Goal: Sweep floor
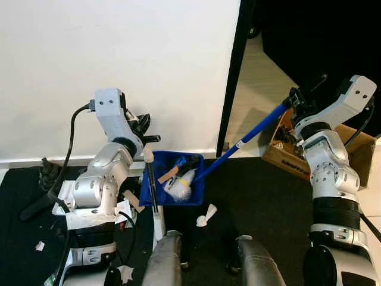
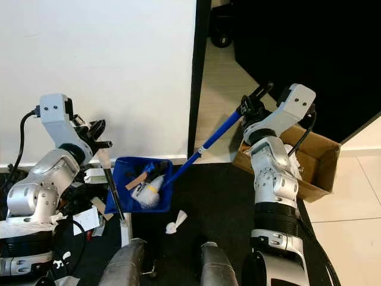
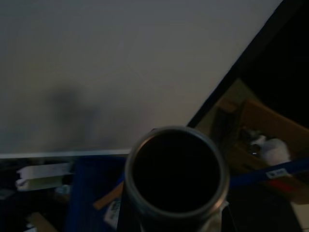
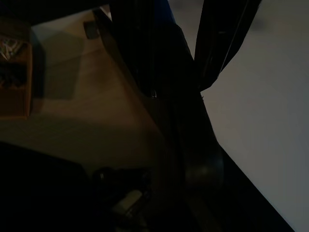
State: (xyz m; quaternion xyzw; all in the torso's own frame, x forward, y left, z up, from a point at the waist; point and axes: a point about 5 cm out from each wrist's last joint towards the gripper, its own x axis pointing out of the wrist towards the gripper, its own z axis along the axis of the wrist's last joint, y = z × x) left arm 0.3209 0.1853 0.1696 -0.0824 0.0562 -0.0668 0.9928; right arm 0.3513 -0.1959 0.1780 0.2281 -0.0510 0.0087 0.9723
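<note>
Here, closest to me on the dark mat (image 1: 250, 196), a crumpled paper wad (image 1: 205, 215) lies loose just short of the dustpan (image 1: 174, 179), and more scraps (image 1: 39, 245) lie by my left side. The blue dustpan sits on the mat against the foot of the white wall (image 1: 119, 71), with a white lump and a tan strip already in it.

My left tool (image 1: 144, 132) is wrapped around the top of the dustpan's upright handle (image 1: 151, 185); the fingers look closed on it, and the left wrist view looks straight down the handle's open tube end (image 3: 176, 176). That handle is a thin stiff tube carrying a light plastic pan, so it should steer easily but may twist in the grip if I push sideways. Holding it at the top, as I am, gives reach but little control of the pan's lip.

The broom (image 1: 238, 146) runs as a long blue pole from the pan up and away to my right tool (image 1: 296, 102), which is clamped on the black upper end. The head is down in the pan. The pole is rigid and light, smooth enough to slip round in two narrow fingers; a grip lower down would, I judge, give firmer strokes. The paper is feather-light and will skid or roll ahead of the bristles, so short soft strokes suit it.

Farther off, a cardboard box (image 1: 351, 152) stands on the pale floor (image 1: 256, 89) beyond the mat.
</note>
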